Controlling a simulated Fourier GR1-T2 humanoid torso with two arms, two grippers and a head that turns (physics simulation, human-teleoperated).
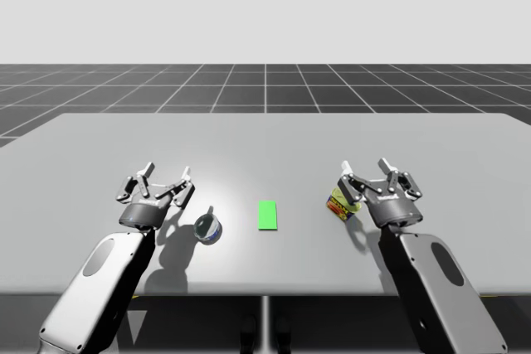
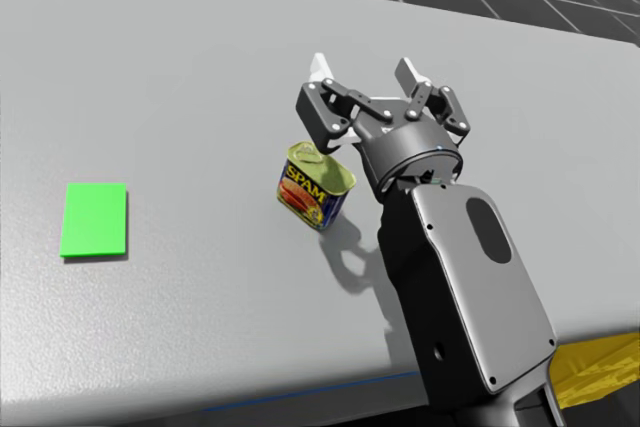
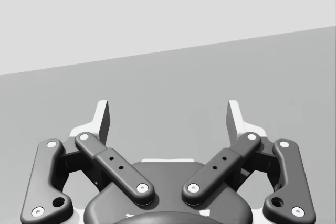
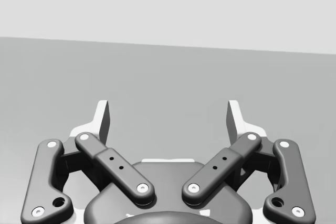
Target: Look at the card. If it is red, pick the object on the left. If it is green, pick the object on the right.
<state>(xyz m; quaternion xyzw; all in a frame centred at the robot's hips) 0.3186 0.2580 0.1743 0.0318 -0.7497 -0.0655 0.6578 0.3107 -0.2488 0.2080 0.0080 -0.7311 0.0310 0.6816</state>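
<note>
My left arm comes in from the near edge of the bench (image 1: 265, 134) and slants forward and slightly inward, its wrist raised a little above the surface; my left hand (image 1: 168, 173) points away from me with its two fingers (image 3: 103, 115) spread wide and bare grey bench ahead of them, so it is open and grips nothing. Just beside that hand, on its inner side and a little nearer to me, a small round mug (image 1: 207, 228) in blue and white lies tilted on the bench, apart from the fingers. In the middle lies the green card (image 1: 267, 215), flat, with its long side running away from me, well apart from both the mug and the can. To its right stands the yellow and blue boxy can (image 2: 315, 187), tipped at an angle. My right arm rises from the near edge, leaning slightly inward, and my right hand (image 2: 365, 72) hangs just beside and partly over the boxy can's far edge, fingers (image 4: 233, 115) wide apart, open; I cannot tell whether it touches the can
</note>
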